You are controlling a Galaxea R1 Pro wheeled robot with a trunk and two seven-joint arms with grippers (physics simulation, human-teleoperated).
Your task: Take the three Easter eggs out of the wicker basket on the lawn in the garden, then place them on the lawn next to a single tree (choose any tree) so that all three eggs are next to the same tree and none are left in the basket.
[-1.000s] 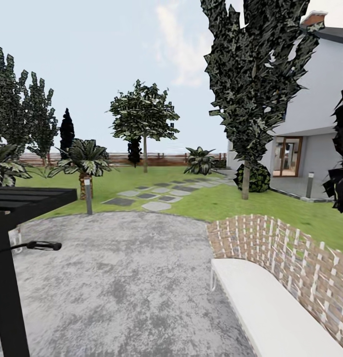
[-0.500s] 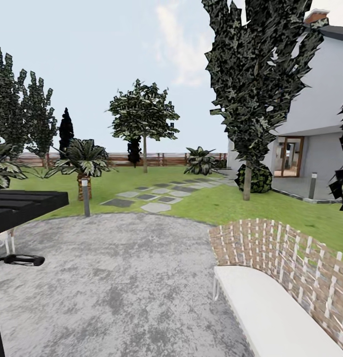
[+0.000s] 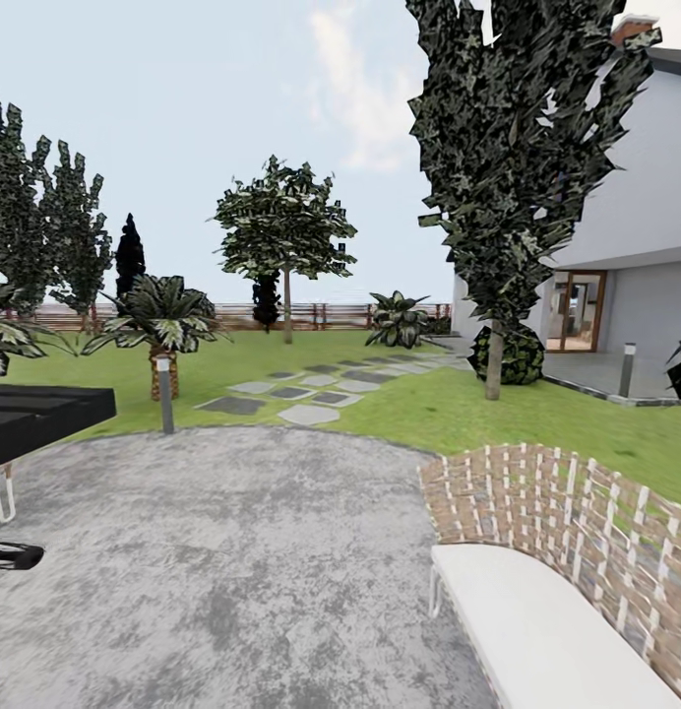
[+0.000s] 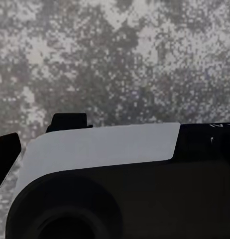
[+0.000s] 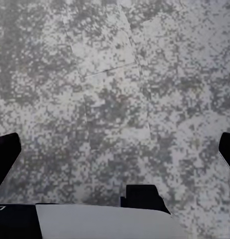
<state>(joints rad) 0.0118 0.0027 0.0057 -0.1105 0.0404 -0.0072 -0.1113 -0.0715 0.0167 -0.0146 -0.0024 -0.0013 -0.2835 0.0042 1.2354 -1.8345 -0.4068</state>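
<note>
Facing lawn (image 3: pixel 459 409) at twelve o'clock beyond grey paving (image 3: pixel 242 551), slim-trunked tree (image 3: pixel 285 231) far ahead, wicker seat (image 3: pixel 567 581) at two o'clock; right claw (image 5: pixel 115 149) spread wide, left claw's state untellable.

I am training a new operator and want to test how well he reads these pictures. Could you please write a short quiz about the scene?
1. Which surface lies beneath the right hand?
A. sand
B. grey paving
C. wooden deck
2. True or false: the stepping stones lie in the lawn.
3. Fill in: the slim-trunked tree in the middle of the head view stands in front of a brown wooden ____.

Key:
1. B
2. True
3. fence
</note>
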